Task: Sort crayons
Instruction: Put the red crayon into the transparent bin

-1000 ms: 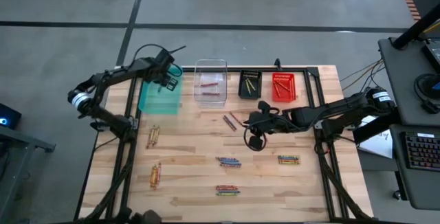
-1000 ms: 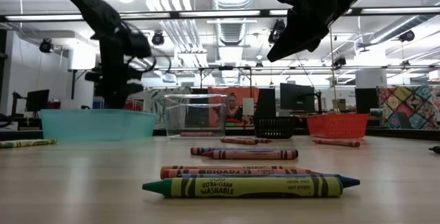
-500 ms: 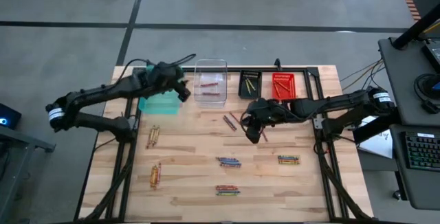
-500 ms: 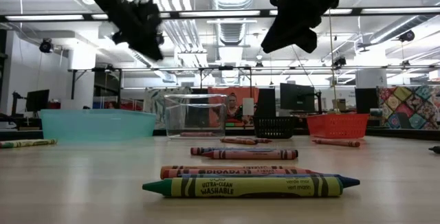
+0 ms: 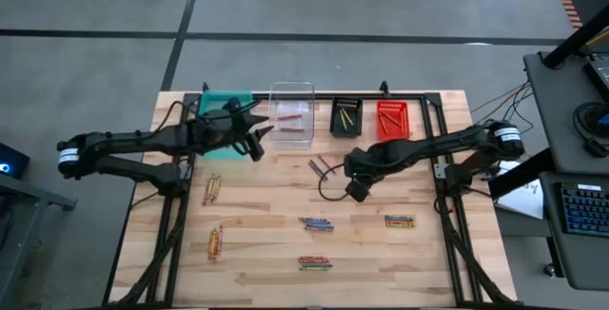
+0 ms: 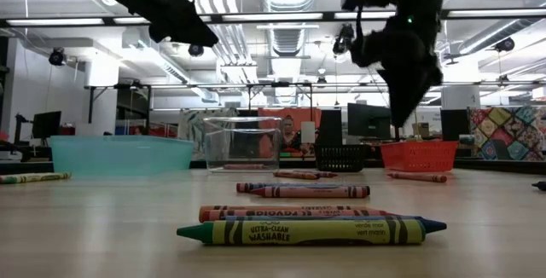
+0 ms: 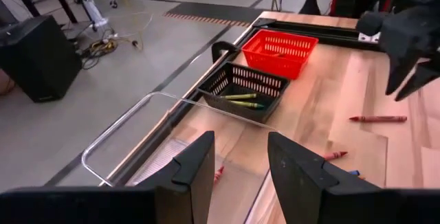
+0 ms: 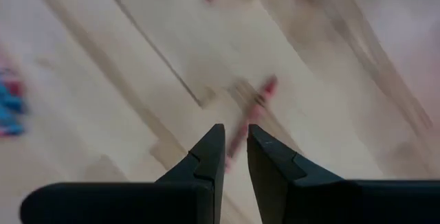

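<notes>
Sorting partly done. Clear bin (image 5: 291, 112) holds a few red crayons, black bin (image 5: 345, 117) a couple of yellow-green ones; red bin (image 5: 391, 120) contents too small to tell from above; teal bin (image 5: 221, 110) mostly hidden under the left arm. Still loose on the counter (image 5: 257, 224): crayons (image 5: 317, 223) in 6 small clusters, 2 orange-yellow groups on the left side, multicolour groups in the middle and right, plus a pair of reddish sticks just beside the right claw (image 5: 354, 192). Most of the stock is therefore unsorted. Left claw (image 7: 239, 165) hangs high up at the left edge of the clear bin, fingers parted, nothing between them. Right claw hovers above a single red crayon (image 8: 251, 111) lying on the wood; fingers narrowly apart, empty, not yet down on it. Readable writing: front crayon (image 6: 311, 230) in the low view says "ULTRA-CLEAN WASHABLE"; the one behind it shows "Crayola" upside down.
</notes>
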Robot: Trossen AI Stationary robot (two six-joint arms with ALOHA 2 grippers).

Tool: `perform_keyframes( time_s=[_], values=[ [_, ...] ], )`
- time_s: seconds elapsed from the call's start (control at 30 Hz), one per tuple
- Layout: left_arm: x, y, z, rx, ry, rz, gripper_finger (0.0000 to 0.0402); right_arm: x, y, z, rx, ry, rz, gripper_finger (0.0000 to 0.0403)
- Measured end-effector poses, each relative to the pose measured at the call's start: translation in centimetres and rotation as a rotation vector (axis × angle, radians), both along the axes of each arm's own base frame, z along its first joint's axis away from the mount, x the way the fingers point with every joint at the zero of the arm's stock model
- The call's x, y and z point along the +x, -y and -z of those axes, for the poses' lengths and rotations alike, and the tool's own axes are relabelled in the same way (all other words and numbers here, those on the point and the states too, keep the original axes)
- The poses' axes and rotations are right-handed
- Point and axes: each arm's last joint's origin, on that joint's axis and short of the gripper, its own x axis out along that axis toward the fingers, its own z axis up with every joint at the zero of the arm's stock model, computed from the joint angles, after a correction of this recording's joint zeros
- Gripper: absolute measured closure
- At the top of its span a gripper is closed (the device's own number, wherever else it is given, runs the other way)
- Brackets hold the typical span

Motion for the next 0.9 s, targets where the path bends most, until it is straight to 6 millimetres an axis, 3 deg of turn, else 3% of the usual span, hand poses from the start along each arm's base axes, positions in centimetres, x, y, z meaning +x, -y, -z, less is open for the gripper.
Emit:
perform_keyframes(
  time_s=[0.3,0.7,0.9],
  values=[
    [0.0,0.0,-0.3,-0.003,0.011,-0.002,0.0284,0.0,1.1,1.9,0.011,-0.075,0.116,0.0344],
    [0.1,0.0,-0.1,-0.005,0.007,-0.003,0.0284,1.3,1.8,5.4,0.015,-0.165,0.111,0.0272],
    [0.1,0.0,-0.1,-0.006,0.006,-0.003,0.0284,1.9,1.7,7.0,0.048,-0.196,0.072,0.0264]
  ],
)
